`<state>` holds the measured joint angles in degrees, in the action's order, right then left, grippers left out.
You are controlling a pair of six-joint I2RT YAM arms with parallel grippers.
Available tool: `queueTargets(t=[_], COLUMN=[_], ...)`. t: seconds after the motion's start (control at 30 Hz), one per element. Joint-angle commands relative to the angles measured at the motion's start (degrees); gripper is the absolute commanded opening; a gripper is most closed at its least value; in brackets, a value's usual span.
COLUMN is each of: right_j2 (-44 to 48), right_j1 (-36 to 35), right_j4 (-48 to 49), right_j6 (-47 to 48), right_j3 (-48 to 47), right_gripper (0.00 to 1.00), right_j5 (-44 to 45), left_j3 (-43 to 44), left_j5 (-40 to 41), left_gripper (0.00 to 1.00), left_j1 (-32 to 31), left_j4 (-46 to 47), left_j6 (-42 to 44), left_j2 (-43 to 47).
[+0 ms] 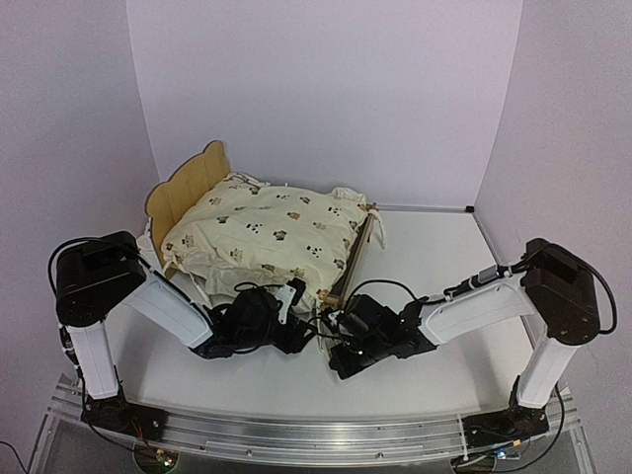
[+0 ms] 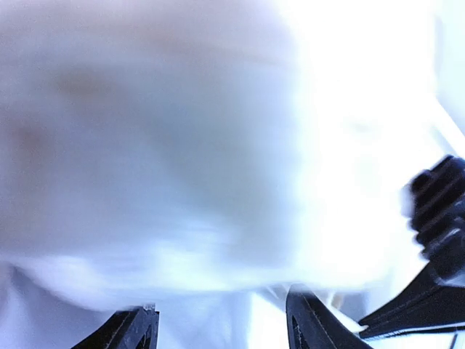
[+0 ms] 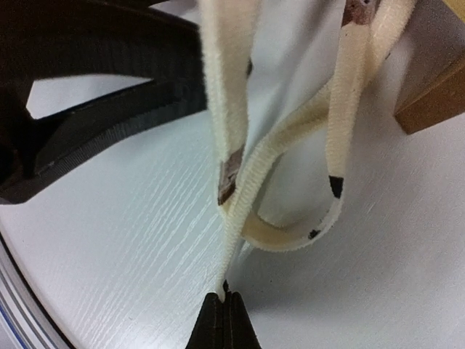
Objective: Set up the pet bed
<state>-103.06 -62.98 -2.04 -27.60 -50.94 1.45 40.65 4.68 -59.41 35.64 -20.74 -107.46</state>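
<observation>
**Both arms folded low toward the middle**

The left arm [image 1: 173,311] rises from its base, bends sharply at the elbow and goes down and inward, with its wrist low over the table. The left gripper [image 2: 221,329] has its fingers [image 2: 134,331] apart, with a clear gap between the tips. The right arm [image 1: 474,306] mirrors this pose, its forearm sloping down toward the centre. The right gripper [image 3: 224,314] has its fingers pressed together, pinching the end of a thin cream strap [image 3: 232,240]. The two wrists lie near each other, with the grippers pointing away from the bases.
</observation>
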Motion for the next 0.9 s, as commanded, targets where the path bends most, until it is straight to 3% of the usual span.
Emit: queueTargets(t=[0.0, 0.33, 0.53, 0.87], right_j2=[3.8, 14.45, 17.65, 18.05], right_j1=[0.12, 0.83, 2.95, 5.27], right_j4=[-9.17, -20.81, -22.99, -24.05], right_j6=[5.01, 11.51, 12.79, 12.07], right_j3=[-0.17, 0.58, 0.65, -1.4], right_gripper=[0.0, 0.0, 0.0, 0.0], right_j5=[-3.91, -2.41, -1.45, -1.45], left_j3=[2.67, 3.42, -0.64, 0.48], left_j5=[-1.99, -2.2, -1.55, -1.77], left_gripper=[0.61, 0.59, 0.61, 0.67], left_j1=[-1.27, -1.59, -1.59, -1.59], left_j4=[-1.91, -5.36, 2.3, 10.88], left_j6=[4.9, 14.98, 17.84, 23.91], left_j2=[1.03, 2.7, 3.97, -0.8])
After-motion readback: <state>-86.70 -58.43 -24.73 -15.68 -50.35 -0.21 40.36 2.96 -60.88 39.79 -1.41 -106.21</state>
